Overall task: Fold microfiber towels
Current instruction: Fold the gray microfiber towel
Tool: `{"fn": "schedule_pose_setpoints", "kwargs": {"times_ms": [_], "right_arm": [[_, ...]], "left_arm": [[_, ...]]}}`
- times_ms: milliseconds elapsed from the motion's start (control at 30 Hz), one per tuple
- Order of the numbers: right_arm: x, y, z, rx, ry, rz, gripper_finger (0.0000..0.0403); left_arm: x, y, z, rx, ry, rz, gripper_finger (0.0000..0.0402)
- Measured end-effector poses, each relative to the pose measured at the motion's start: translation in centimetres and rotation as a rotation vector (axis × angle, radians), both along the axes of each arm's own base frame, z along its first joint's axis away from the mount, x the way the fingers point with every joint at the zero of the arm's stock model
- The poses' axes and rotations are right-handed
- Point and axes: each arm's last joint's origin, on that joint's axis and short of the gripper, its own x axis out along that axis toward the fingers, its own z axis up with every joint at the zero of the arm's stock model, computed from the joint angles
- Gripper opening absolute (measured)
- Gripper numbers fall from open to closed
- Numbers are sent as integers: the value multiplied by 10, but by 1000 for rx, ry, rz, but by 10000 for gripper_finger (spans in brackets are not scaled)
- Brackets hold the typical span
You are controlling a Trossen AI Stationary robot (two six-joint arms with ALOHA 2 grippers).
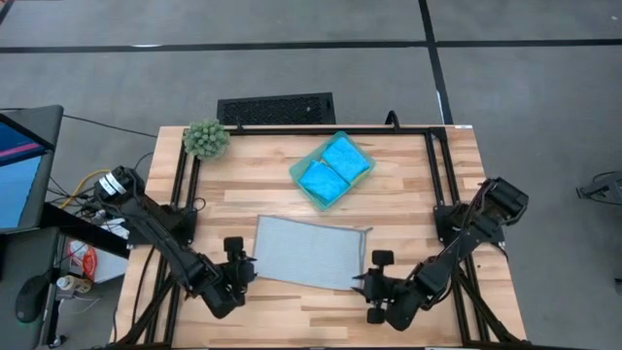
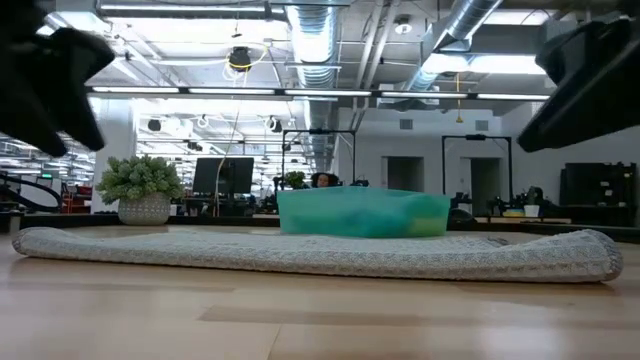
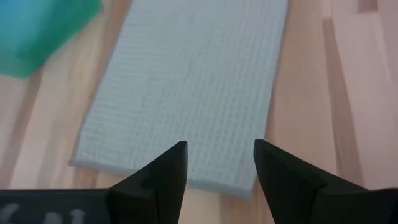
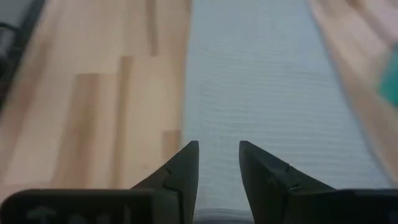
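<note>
A light grey microfiber towel (image 1: pixel 311 253) lies flat on the wooden table as a folded rectangle; the low view shows its thicker folded end (image 2: pixel 590 255). My left gripper (image 1: pixel 243 264) stands open just off the towel's left short edge (image 3: pixel 168 174), with nothing between its fingers (image 3: pixel 217 146). Off the right short edge, my right gripper (image 1: pixel 372 280) is open with a narrower gap (image 4: pixel 217 144) and also holds nothing. Two bright blue folded towels (image 1: pixel 335 167) lie in a teal tray (image 1: pixel 301 185) at the far side.
A fuzzy green plant ball (image 1: pixel 206 139) sits at the table's far left corner. The teal tray (image 2: pixel 362 213) stands just beyond the grey towel. A black frame rail (image 1: pixel 428 175) runs along the table's sides. Bare wood (image 1: pixel 311 311) lies near the front edge.
</note>
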Motion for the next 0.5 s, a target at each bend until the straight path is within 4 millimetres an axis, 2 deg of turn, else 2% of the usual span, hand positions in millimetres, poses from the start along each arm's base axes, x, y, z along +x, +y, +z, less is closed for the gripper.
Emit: {"fn": "schedule_pose_setpoints", "kwargs": {"times_ms": [133,333,500], "right_arm": [[2,5,-17,-18,31,17,157],[4,6,-43,-31,82,-15,186],[5,5,-54,-12,124,-23,189]], "left_arm": [[-5,1,-9,-6,-5,-10,179],[-5,1,-12,-27,-1,-15,179],[-5,0,-12,-33,5,-17,179]]}}
